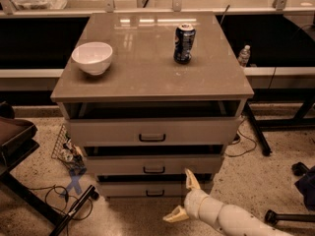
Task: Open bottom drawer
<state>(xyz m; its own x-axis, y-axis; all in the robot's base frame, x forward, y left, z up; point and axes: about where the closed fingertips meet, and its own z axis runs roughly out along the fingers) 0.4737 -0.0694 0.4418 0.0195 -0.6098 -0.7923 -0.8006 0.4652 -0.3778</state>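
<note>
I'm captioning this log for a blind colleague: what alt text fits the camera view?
The open gripper hovers low in front of a three-drawer cabinet, at the bottom drawer, right of its handle. A white bowl and a soda can stand on top.

My gripper [182,196], low in front of the bottom drawer [123,189], looks like smooth cream plastic with a faint sheen, its fingers spread apart. The drawer front is pale and matt. The cabinet top [147,73] is glossy and mirrors the lights. The bowl [92,57] looks glazed white, the can [184,43] shiny metal, and the floor [256,166] speckled stone.
</note>
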